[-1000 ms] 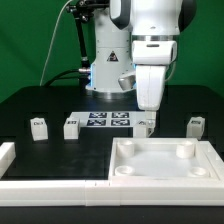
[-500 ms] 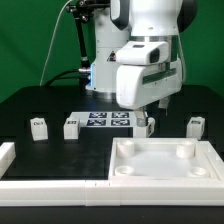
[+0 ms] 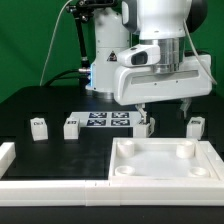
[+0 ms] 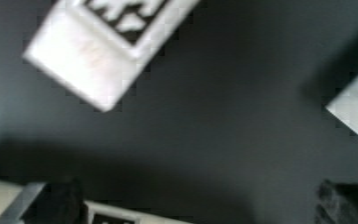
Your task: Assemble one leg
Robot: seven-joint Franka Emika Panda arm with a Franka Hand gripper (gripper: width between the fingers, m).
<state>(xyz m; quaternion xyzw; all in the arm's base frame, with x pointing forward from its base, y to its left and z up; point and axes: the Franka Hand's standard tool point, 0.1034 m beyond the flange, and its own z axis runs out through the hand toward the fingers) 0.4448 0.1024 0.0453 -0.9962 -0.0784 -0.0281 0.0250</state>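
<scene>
Exterior view: bright, even light, sharp focus. White panel (image 3: 165,160) close to washed out; faint soft shadows on black counter (image 3: 60,150); blue glow at arm base (image 3: 92,72). Wrist view: dim, heavily blurred; white tagged piece (image 4: 114,40) smeared, fingers (image 4: 51,200) dark and out of focus.

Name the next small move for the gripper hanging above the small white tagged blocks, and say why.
Probably shift the open gripper toward the exterior view's right: the small white rectangular tagged leg sits by one finger, not centred between them.
</scene>
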